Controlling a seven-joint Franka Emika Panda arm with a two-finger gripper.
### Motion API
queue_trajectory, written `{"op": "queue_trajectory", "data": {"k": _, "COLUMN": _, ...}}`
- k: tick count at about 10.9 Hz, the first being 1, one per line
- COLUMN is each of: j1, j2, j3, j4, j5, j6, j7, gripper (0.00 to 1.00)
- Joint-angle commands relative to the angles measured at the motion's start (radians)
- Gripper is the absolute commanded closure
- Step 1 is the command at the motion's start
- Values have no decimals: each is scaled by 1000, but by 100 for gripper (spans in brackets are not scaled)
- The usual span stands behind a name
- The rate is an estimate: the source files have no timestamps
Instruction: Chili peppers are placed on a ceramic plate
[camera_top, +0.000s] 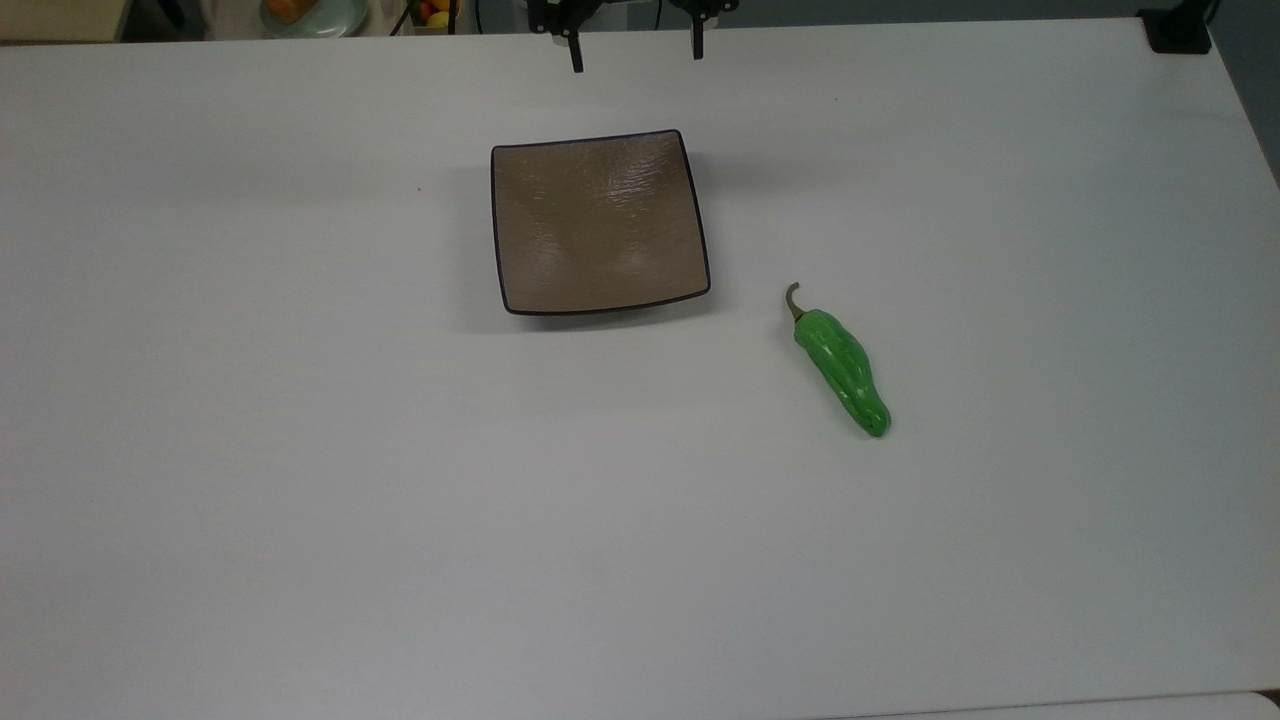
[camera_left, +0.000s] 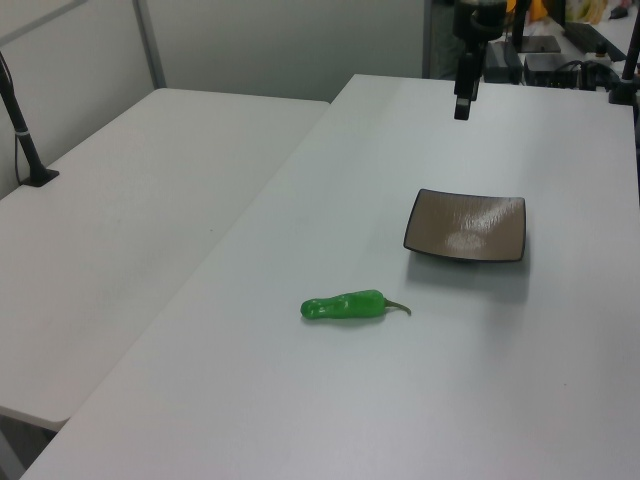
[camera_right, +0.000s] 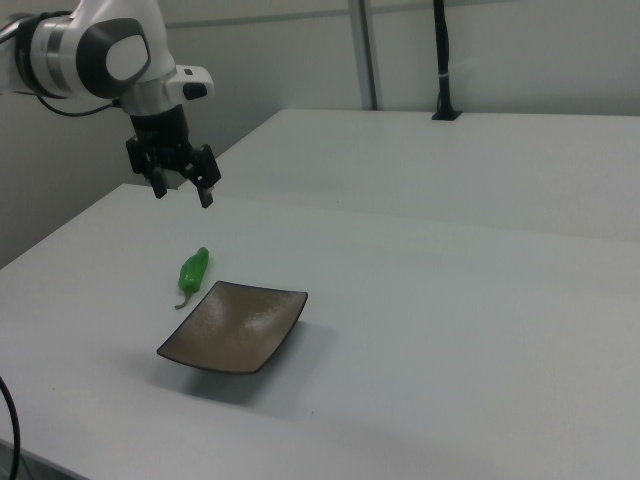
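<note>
Nothing of the job is done yet, as I judge it. My claw (camera_right: 182, 187) hangs in the air with its two fingers spread wide apart and nothing between them. In the top view it sits at the upper edge, beyond the far side of the ceramic plate (camera_top: 598, 225), well apart from the chili pepper (camera_top: 842, 368).

The pepper lies flat on the white table (camera_top: 300, 480), off the plate toward the top view's lower right, near one corner but not touching it. Its curved stem (camera_top: 792, 298) points back toward the plate. The plate itself is bare, glossy brown with a thin dark rim.

What is left, I reckon, is everything: travel over to the pepper, come down, close on its wrinkled body, lift it, carry it across and set it on the plate.

The table is plain and matt white. A second white table (camera_left: 130, 220) stands alongside, separated by a seam, with a dark post (camera_right: 441, 60) clamped at its edge. Beyond the top view's upper left edge I see what may be fruit in a dish (camera_top: 310, 14), though I cannot make it out well.
</note>
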Motion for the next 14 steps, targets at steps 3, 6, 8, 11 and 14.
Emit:
{"op": "queue_trajectory", "data": {"k": 3, "j1": 17, "j2": -6, "j3": -20, "j4": 1, "j5": 15, "j6": 11, "j7": -15, "gripper": 0}}
{"op": "queue_trajectory", "data": {"k": 6, "j1": 16, "j2": -3, "j3": -20, "j4": 3, "j5": 13, "j6": 2, "j7": -15, "gripper": 0}}
{"op": "queue_trajectory", "data": {"k": 8, "j1": 16, "j2": -1, "j3": -20, "j4": 3, "j5": 7, "j6": -1, "j7": -24, "gripper": 0}}
{"op": "queue_trajectory", "data": {"k": 11, "j1": 22, "j2": 2, "j3": -19, "j4": 17, "j5": 2, "j6": -6, "j7": -25, "gripper": 0}}
{"op": "queue_trajectory", "data": {"k": 14, "j1": 21, "j2": 34, "j3": -17, "j4": 23, "j5": 9, "j6": -4, "j7": -25, "gripper": 0}}
